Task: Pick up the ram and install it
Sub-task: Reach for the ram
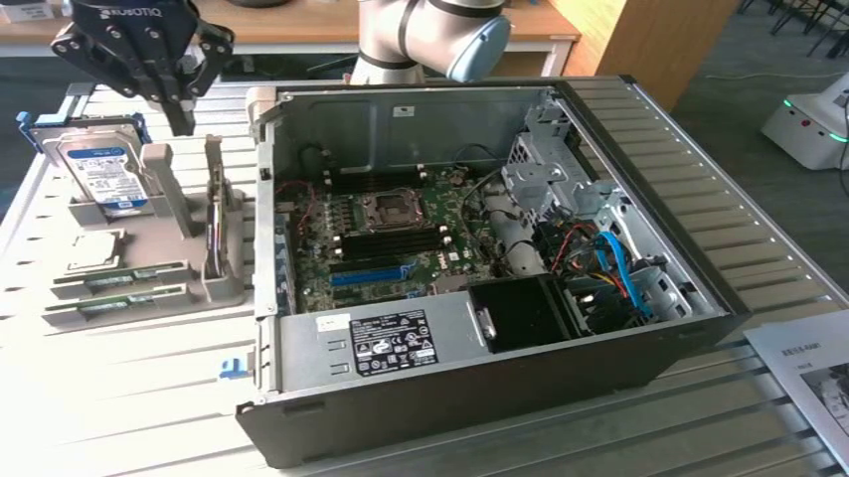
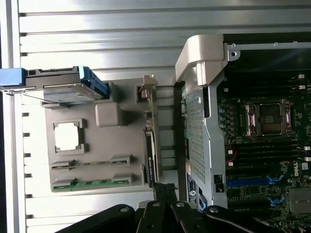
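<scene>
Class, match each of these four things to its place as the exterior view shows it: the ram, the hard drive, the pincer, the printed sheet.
Things:
1. ram
2. hard drive
3. pincer
4. printed sheet

Places:
A. propped on edge in the grey holder
B. on the table, to the exterior view's right of the open computer case
C. lying flat in the grey holder
D. in the air above the grey holder

Pairs: 1-C, 2-A, 3-D, 4-B
</scene>
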`<move>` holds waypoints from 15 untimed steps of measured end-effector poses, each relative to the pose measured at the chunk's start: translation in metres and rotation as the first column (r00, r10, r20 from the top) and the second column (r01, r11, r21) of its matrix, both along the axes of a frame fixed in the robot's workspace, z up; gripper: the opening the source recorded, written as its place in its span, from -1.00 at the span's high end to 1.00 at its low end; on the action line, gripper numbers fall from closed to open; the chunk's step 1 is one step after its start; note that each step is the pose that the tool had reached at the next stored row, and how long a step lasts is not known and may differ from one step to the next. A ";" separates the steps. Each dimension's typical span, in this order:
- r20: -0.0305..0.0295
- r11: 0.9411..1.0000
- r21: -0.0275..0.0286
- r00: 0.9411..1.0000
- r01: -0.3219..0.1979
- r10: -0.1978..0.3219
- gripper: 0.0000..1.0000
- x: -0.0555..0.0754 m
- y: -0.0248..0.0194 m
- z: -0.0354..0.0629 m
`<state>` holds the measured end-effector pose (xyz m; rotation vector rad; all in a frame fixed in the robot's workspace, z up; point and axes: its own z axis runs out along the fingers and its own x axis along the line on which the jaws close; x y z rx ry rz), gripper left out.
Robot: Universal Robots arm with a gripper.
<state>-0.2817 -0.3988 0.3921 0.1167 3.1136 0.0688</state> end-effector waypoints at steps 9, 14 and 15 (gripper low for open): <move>0.000 1.000 0.000 1.000 0.000 0.000 0.74 -0.018 0.0000 -0.0001; 0.000 1.000 0.000 1.000 0.000 0.000 0.74 -0.028 0.0000 -0.0003; 0.000 1.000 0.000 1.000 0.000 0.000 0.74 -0.030 0.0000 -0.0002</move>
